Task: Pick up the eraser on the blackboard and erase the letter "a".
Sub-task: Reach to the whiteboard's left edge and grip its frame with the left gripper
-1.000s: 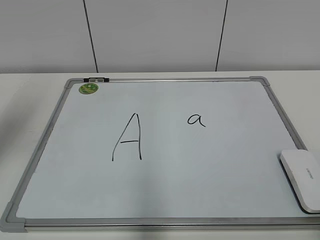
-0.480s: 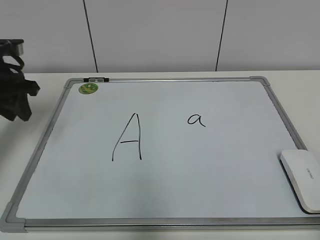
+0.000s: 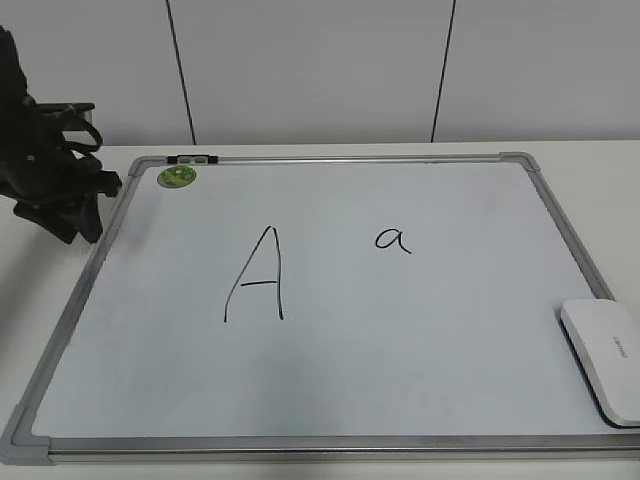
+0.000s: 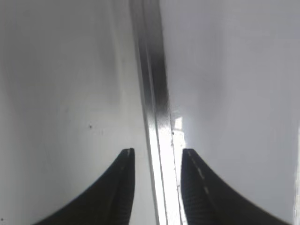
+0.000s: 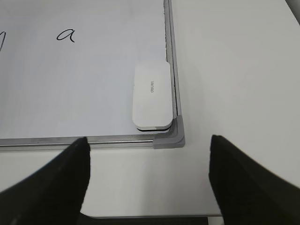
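The blackboard (image 3: 420, 340) is a white board with a grey frame, lying flat on the table. The small letter "a" (image 3: 393, 240) is written right of a large capital "A" (image 3: 257, 275). The white eraser (image 3: 606, 358) lies in the board's front right corner; the right wrist view shows the eraser (image 5: 151, 94) and the letter "a" (image 5: 66, 35). My left gripper (image 3: 70, 215) hovers at the board's left edge, open and empty, its fingers (image 4: 154, 154) straddling the frame rail (image 4: 152, 79). My right gripper (image 5: 147, 145) is open and empty, short of the board's front corner.
A round green sticker (image 3: 177, 177) and a black-and-white clip (image 3: 193, 159) sit at the board's far left corner. A white wall with dark seams stands behind the table. Bare white table (image 5: 239, 70) lies right of the board.
My left arm has come into the exterior view from the left and moved right, up to the board's left edge. The eraser and board have not moved.
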Tool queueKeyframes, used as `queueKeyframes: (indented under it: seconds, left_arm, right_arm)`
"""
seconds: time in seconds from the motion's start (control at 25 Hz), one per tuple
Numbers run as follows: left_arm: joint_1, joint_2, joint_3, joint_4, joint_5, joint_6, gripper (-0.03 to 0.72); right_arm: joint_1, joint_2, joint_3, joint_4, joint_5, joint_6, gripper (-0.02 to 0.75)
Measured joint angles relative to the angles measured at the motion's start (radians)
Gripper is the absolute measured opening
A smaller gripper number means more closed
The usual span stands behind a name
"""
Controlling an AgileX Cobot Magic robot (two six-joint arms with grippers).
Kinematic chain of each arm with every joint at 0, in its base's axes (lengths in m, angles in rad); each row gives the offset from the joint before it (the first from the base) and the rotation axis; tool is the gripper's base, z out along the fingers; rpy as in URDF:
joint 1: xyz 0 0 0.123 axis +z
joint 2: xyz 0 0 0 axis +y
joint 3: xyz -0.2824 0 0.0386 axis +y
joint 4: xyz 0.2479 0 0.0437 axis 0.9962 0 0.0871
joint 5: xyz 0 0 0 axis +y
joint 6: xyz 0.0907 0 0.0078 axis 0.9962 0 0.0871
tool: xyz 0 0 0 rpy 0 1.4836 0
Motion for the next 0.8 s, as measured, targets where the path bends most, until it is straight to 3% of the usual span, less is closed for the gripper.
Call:
queueKeyframes:
  seconds: [0.8]
  left_arm:
    - [0.034,0.101,-0.050,-0.018,0.014,-0.011,0.243]
  right_arm:
    - [0.000,0.000,0.000,0.000,0.000,0.000,0.587]
